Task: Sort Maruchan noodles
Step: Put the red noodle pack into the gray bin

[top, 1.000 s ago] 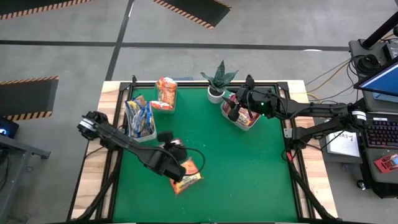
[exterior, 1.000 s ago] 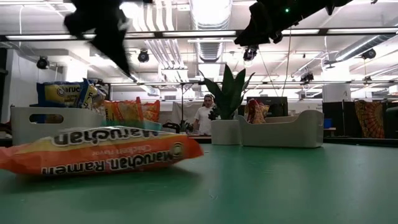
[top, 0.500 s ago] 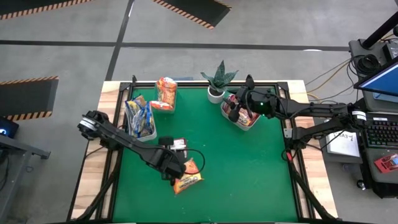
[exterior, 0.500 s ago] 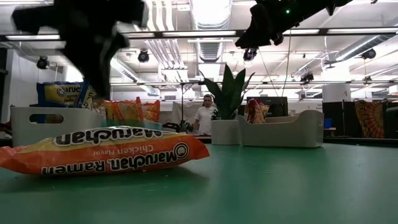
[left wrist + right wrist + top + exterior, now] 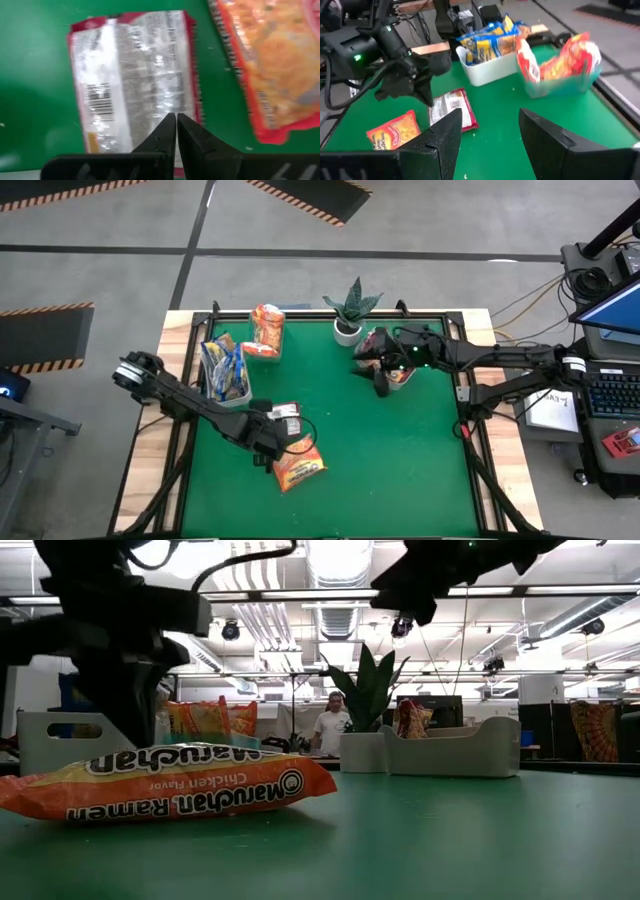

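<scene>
A silvery packet with red edges [image 5: 135,75] lies flat on the green mat, and an orange chicken-flavour packet [image 5: 270,65] lies beside it. In the high view they are the silvery packet [image 5: 286,416] and the orange packet [image 5: 299,470]. My left gripper [image 5: 176,118] is shut and low over one short end of the silvery packet. My right gripper [image 5: 490,115] is open and empty in the air beside the grey bin [image 5: 398,370], which holds red packets. Yellow-and-blue packets stand in the white bin [image 5: 226,370], and orange ones stand in the clear teal bin [image 5: 265,330]. My left gripper points its shut fingertips [image 5: 170,125] down at the silvery packet's short end [image 5: 150,125]. I cannot tell whether they touch it. The packet lies flat on the mat.
A potted plant [image 5: 349,310] stands at the far edge between the teal bin and the grey bin. The right and near parts of the green mat [image 5: 400,460] are bare. A person [image 5: 327,725] stands in the room beyond the table.
My left gripper has come down from well above the table to just over the silvery packet, its arm swinging slightly toward the table's left. My right gripper has moved off the grey bin toward the table's near side. Both packets on the mat have stayed where they were.
</scene>
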You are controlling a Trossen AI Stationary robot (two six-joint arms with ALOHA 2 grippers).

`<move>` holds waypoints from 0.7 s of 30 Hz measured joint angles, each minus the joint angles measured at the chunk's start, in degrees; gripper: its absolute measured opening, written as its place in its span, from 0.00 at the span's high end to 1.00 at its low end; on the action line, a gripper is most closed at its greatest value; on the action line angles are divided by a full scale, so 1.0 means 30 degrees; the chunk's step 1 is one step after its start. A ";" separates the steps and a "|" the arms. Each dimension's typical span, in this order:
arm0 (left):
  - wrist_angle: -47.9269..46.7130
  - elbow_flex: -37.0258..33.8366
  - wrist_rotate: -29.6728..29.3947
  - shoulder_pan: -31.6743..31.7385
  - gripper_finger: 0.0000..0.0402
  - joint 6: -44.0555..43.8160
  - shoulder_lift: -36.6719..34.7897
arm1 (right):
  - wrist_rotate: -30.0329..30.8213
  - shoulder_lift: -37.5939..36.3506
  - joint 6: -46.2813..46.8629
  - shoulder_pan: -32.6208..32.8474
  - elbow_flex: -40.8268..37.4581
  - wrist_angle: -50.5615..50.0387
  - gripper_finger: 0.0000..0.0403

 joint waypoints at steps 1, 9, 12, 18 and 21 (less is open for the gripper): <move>0.0342 -0.0429 -0.0257 0.0058 1.00 0.0066 -0.0289 | -0.0011 0.0199 0.0223 0.0000 0.0000 0.0020 0.54; 0.1987 -0.2750 -0.0111 0.0128 1.00 0.0025 -0.2272 | -0.0016 0.2799 0.2532 0.0293 0.0000 0.0689 0.58; 0.2297 -0.3274 0.0282 0.0128 1.00 -0.0072 -0.2495 | -0.0003 0.4151 0.3402 0.0456 0.0000 0.2153 0.58; 0.3930 -0.4149 0.0698 -0.0025 1.00 -0.0113 -0.2519 | -0.0005 0.6698 0.5772 0.0760 0.0000 0.5007 0.52; 0.3926 -0.4190 0.0706 -0.0163 1.00 -0.0120 -0.2627 | 0.0001 0.7750 0.6934 0.0808 0.0000 0.5858 0.48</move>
